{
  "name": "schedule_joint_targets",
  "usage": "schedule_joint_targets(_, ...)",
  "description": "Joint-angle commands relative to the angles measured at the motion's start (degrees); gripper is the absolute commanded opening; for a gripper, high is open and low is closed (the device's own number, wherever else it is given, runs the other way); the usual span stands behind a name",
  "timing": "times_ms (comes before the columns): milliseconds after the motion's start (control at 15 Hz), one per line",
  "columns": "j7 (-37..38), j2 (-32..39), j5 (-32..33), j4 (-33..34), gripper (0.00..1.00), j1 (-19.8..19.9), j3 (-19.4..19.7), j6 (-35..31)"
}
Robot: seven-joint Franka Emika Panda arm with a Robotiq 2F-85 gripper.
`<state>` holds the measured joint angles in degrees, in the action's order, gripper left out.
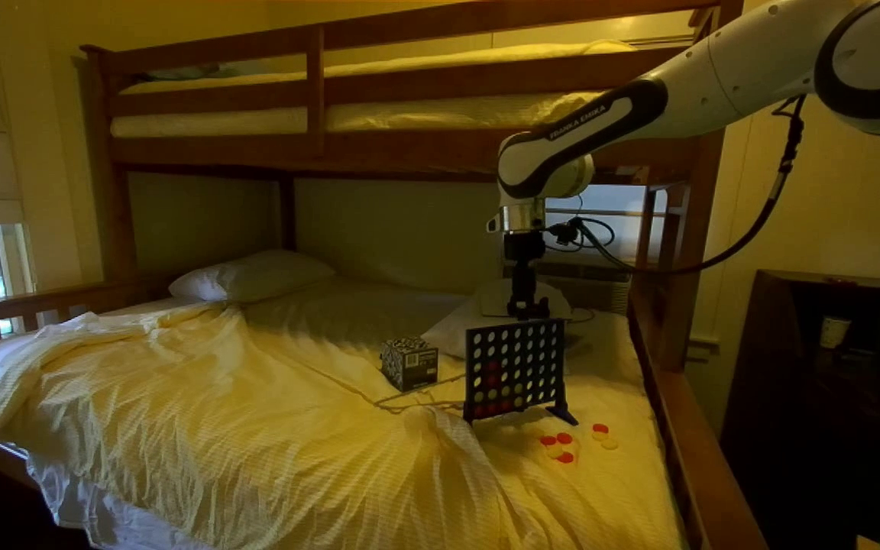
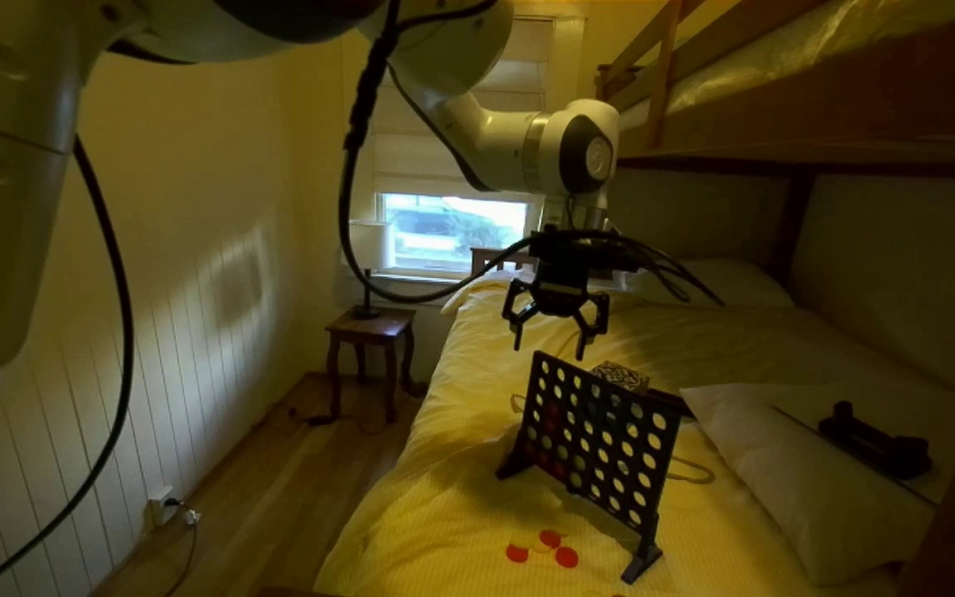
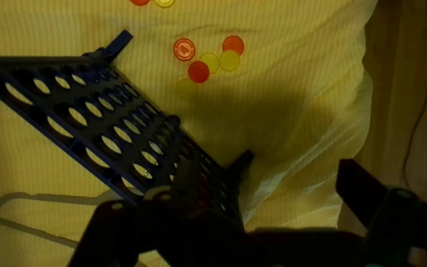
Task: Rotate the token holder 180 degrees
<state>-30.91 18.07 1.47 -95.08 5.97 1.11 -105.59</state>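
The token holder [image 1: 498, 367] stands upright on its feet on the yellow bedding, a dark grid board with some red tokens in its lower holes. It stands at an angle in an exterior view [image 2: 587, 424] and is seen from above in the wrist view [image 3: 87, 128]. My gripper [image 2: 550, 348] is open and empty, just above the board's top edge near one end; it also shows in an exterior view [image 1: 529, 312]. In the wrist view my gripper's [image 3: 265, 170] left finger overlaps the board and hides its near end; the right finger is apart from it. Contact is not visible.
Loose red and yellow tokens [image 3: 198, 72] lie beside the holder. A small dark patterned box [image 1: 409, 365] sits behind it. A flat loop [image 3: 50, 199] lies on the bedding. A pillow with a black object [image 2: 875, 444] is nearby. A wooden bed rail [image 1: 703, 458] borders the bed.
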Motion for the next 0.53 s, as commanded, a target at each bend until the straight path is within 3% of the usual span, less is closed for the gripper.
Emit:
schedule_joint_targets(0,9.19,-3.91,-2.1,-5.22,1.0,0.51,0.71,-2.91)
schedule_joint_targets(333,21.21,-7.27,-1.93,-11.12,1.0,0.49,2.24,-11.1)
schedule_joint_targets(400,17.29,-3.82,-0.43,-6.27,1.0,0.47,1.86,-7.35)
schedule_joint_targets(467,18.84,-4.37,-0.44,-7.31,1.0,0.45,2.12,-8.66)
